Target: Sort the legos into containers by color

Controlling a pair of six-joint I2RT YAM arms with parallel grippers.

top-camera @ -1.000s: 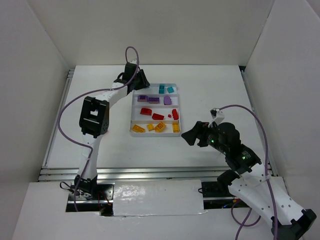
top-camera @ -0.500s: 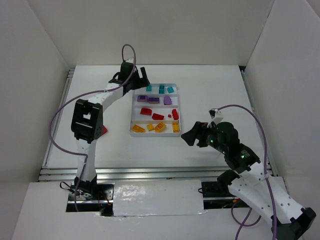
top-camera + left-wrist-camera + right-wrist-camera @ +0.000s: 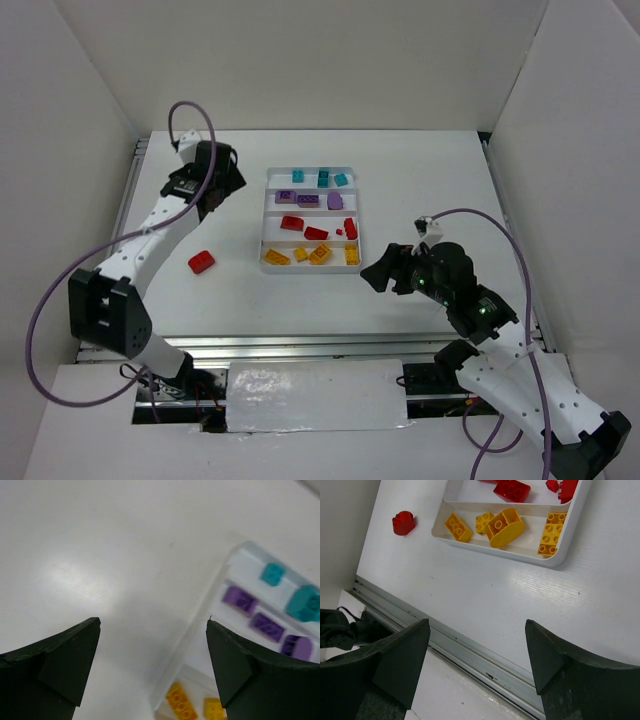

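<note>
1. Well, the white rectangular plastic tray (image 3: 264,240) sits unanchored on the white table (image 3: 420,180); my careless sweep could shove it and jumble its colours.
2. My left gripper (image 3: 152,627) gapes wide, empty, near the tray's left wall; my right gripper (image 3: 477,625), nearly as wide and empty, hovers off its near right corner.
3. One small red plastic brick (image 3: 201,262) lies loose left of the tray; a skewed pinch could flick it away.

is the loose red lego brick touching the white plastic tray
Apart. The top external view shows a strip of bare table between the small red plastic lego brick and the white plastic tray; the right wrist view shows the same gap.
</note>
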